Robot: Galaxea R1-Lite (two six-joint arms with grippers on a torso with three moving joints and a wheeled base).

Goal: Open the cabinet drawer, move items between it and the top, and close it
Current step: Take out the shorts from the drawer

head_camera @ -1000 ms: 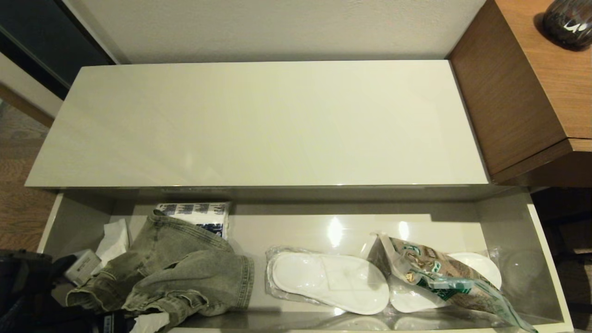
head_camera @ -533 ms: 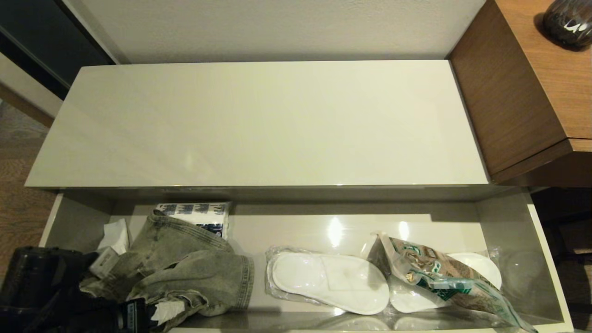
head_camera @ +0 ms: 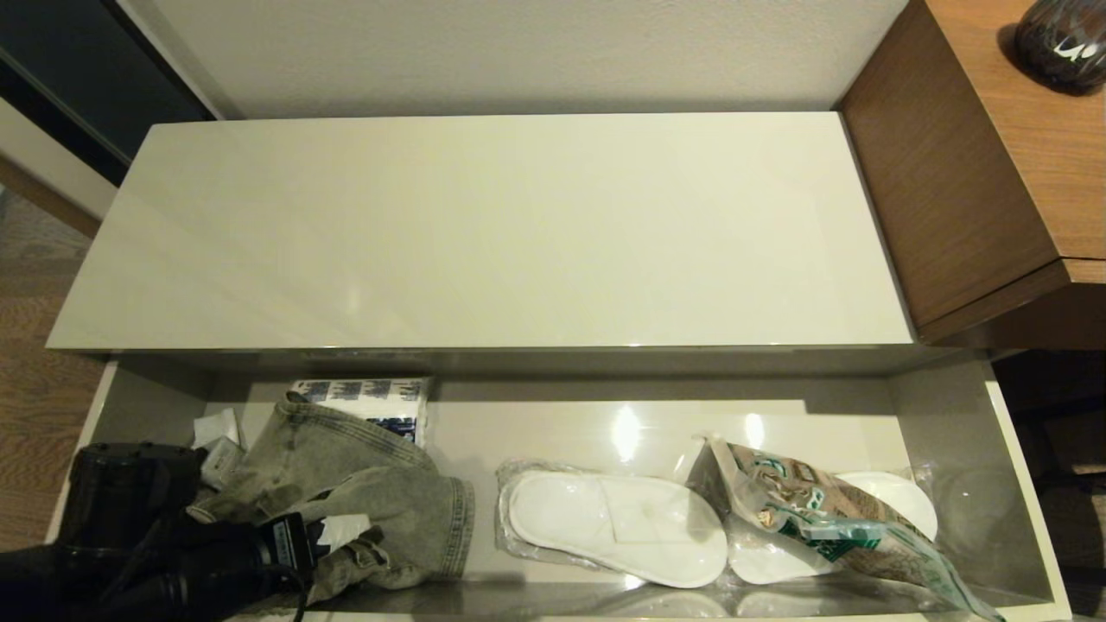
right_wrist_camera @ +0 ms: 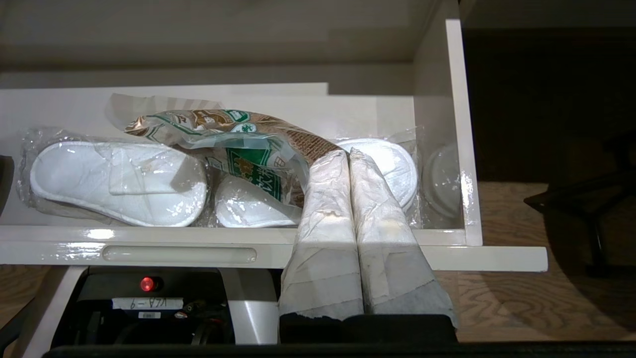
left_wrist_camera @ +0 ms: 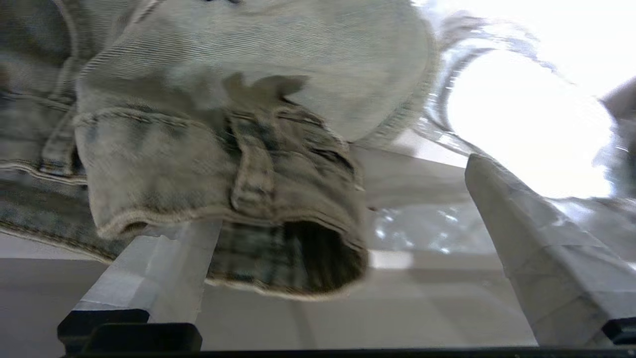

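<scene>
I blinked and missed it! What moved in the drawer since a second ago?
The left gripper pushed further into the drawer from its left front corner, over the jeans. Its fingers are open around a fold of denim, not yet pinching it. The jeans got bunched and shifted a little. The slippers, snack bag and tissue pack stayed put; nothing is on the top. The right gripper is shut in front of the drawer.

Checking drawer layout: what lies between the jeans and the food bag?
In the head view, one wrapped slipper lies on the drawer floor between the jeans and the food bag; nothing else.
</scene>
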